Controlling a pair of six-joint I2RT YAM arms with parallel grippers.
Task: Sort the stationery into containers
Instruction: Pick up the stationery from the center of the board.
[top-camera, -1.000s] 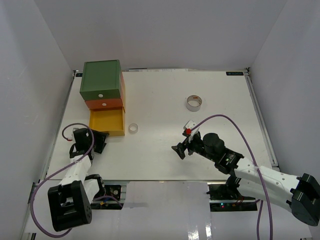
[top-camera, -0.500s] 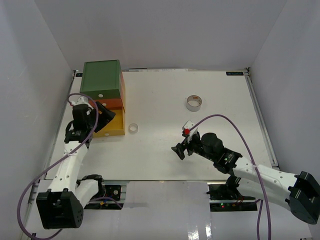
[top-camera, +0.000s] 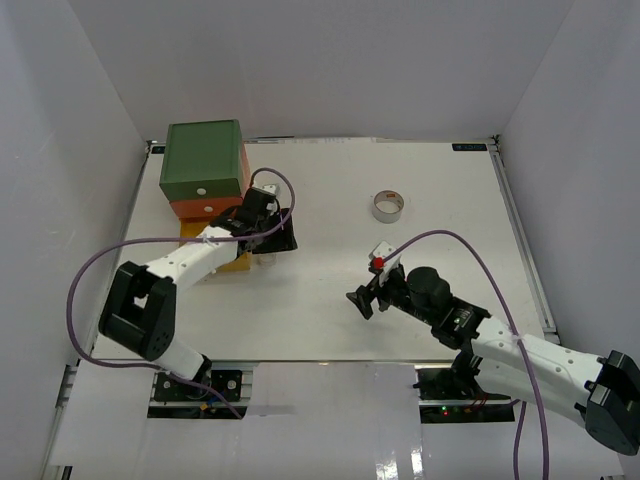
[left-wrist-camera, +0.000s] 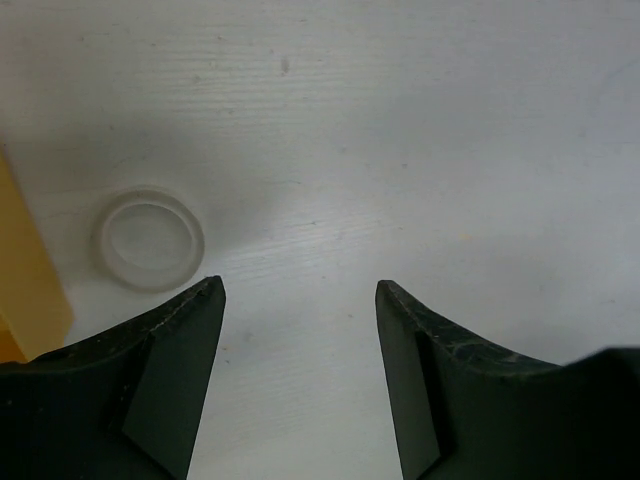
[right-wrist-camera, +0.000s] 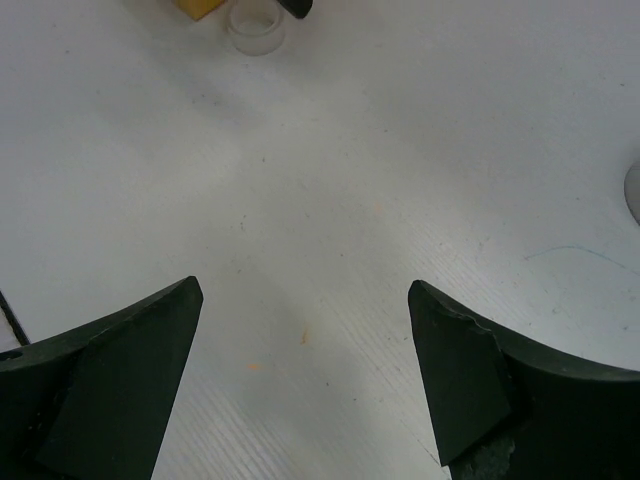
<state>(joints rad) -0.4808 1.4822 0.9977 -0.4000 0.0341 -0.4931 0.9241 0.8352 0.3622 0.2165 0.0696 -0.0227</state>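
Observation:
The clear tape ring (left-wrist-camera: 150, 238) lies flat on the white table beside the yellow drawer (left-wrist-camera: 25, 290). My left gripper (left-wrist-camera: 300, 285) hovers open just to its right, with only bare table between the fingers. From above, the left gripper (top-camera: 275, 243) partly hides the ring. The grey tape roll (top-camera: 387, 206) stands at mid-right. My right gripper (top-camera: 362, 300) hangs open over the table's middle, holding nothing (right-wrist-camera: 300, 285). In its wrist view the tape ring (right-wrist-camera: 256, 25) shows far ahead. The chest has a green top drawer (top-camera: 203, 160), an orange middle drawer (top-camera: 208, 208) and a pulled-out yellow drawer (top-camera: 236, 264).
White walls enclose the table on three sides. The left arm (top-camera: 185, 262) lies across the front of the chest. A purple cable (top-camera: 450, 240) loops above the right arm. The grey tape roll's edge (right-wrist-camera: 634, 195) shows at the right of the right wrist view.
My left arm has swung from the table's left edge, past the yellow drawer, to above the clear tape ring. The right arm has barely moved.

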